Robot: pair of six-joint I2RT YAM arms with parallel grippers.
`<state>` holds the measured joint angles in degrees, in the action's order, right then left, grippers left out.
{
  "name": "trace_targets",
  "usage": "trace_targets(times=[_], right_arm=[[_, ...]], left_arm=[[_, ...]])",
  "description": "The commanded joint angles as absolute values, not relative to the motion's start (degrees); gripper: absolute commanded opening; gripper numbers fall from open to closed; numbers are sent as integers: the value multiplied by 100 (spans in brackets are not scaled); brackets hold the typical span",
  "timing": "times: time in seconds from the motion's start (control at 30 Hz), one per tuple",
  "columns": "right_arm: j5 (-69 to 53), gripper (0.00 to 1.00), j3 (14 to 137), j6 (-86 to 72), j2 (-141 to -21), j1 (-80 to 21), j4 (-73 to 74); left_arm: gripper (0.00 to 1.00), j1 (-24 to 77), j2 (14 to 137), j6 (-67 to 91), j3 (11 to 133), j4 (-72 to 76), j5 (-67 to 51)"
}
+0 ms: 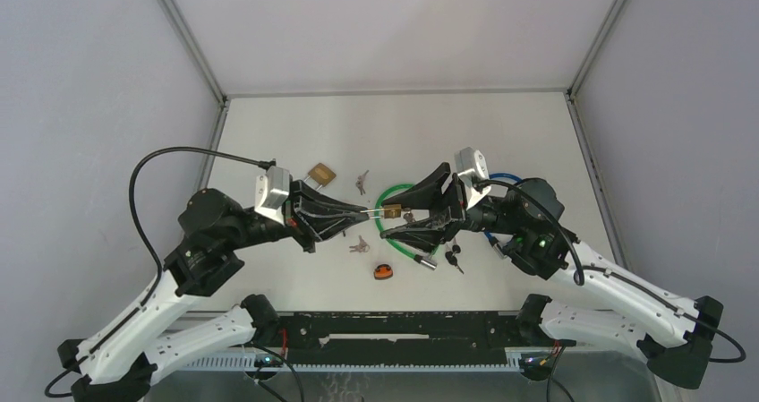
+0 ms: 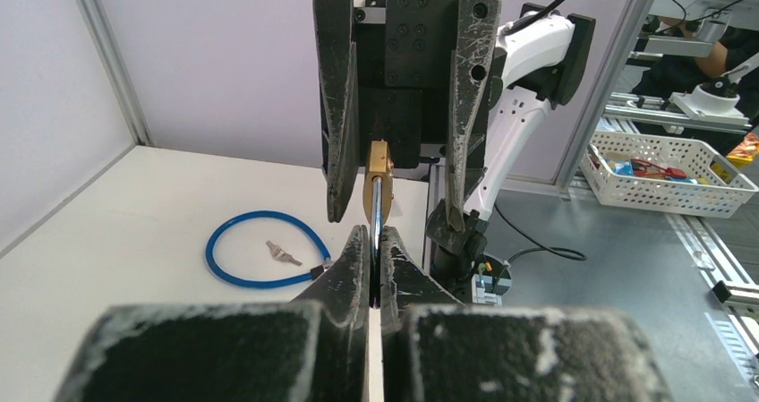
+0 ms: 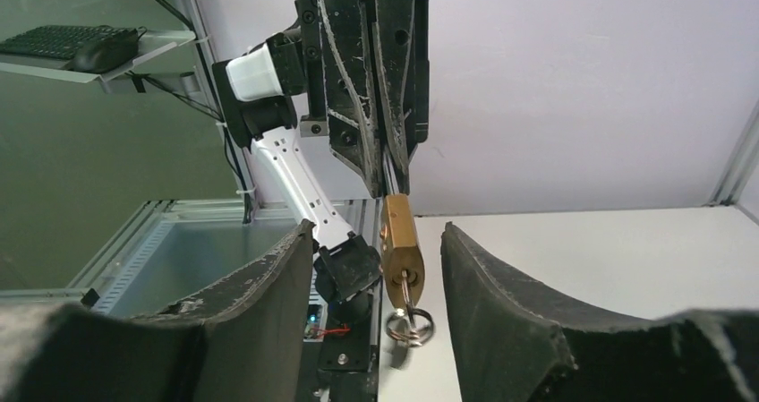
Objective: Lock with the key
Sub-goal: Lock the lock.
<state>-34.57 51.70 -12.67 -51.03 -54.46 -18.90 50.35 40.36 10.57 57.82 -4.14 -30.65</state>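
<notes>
**Asker:** What do your end effectors have hold of?

**Robot:** My left end effector (image 2: 371, 252) is squeezed fully together on the steel shackle (image 2: 378, 207) of the brass padlock (image 3: 400, 245). It holds the padlock clear above the bench (image 1: 403, 133). My right end effector (image 3: 377, 230) stands partly open. It has one finger (image 3: 501, 303) on each side of the padlock body, and neither touches it.

**Asker:** What does one view give that another lacks?

**Robot:** My right wrist view shows the key ring (image 3: 408, 326) hanging from the padlock's end away from the shackle. In my left wrist view the padlock body hides that end. Only the top view shows the green cable (image 1: 379, 223) lying on the bench beneath the padlock. My left wrist view shows a blue cable (image 2: 215, 245) beyond the padlock, with a small key (image 2: 284, 254) inside its loop.

**Asker:** Is anything hard to make out?

**Robot:** The ring's lower part is blurred, so I cannot tell how a key sits in the padlock. The shackle's bend is buried between my left fingers.

**Asker:** Which way does the padlock point?

**Robot:** Its long axis runs straight from one end effector to the other. The shackle is toward my left one and the ring end toward my right.
</notes>
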Motion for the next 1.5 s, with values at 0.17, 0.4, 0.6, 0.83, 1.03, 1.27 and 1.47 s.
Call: trace_targets(times=[0.17, 0.4, 0.6, 0.83, 1.03, 1.27, 1.47], right_arm=[[-3628, 54, 5313, -1456, -5043, -5260, -2205], [-3945, 54, 5248, -1447, -4780, -4899, -1913], [-4128, 47, 5238, -1472, -4796, -4851, -1904], [-4213, 51, 5238, -1583, -4980, -4835, -1929], [-4333, 19, 5238, -1715, -5119, -4826, -2138], [-4295, 0, 5238, -1597, -4968, -4823, -2103], [-4201, 0, 5238, -1480, -4807, -4713, -1798]], left_arm=[[0, 5054, 4080, 965, 5842, -216, -3087], [0, 5054, 4081, 926, 5835, -212, -3136], [0, 5054, 4108, 897, 5854, -206, -3197], [0, 5058, 4080, 932, 5775, -61, -3188], [0, 5059, 4053, 1011, 5697, -29, -3213], [0, 5059, 4057, 1012, 5617, -26, -3261], [39, 5054, 4042, 1236, 5546, -198, -3228]])
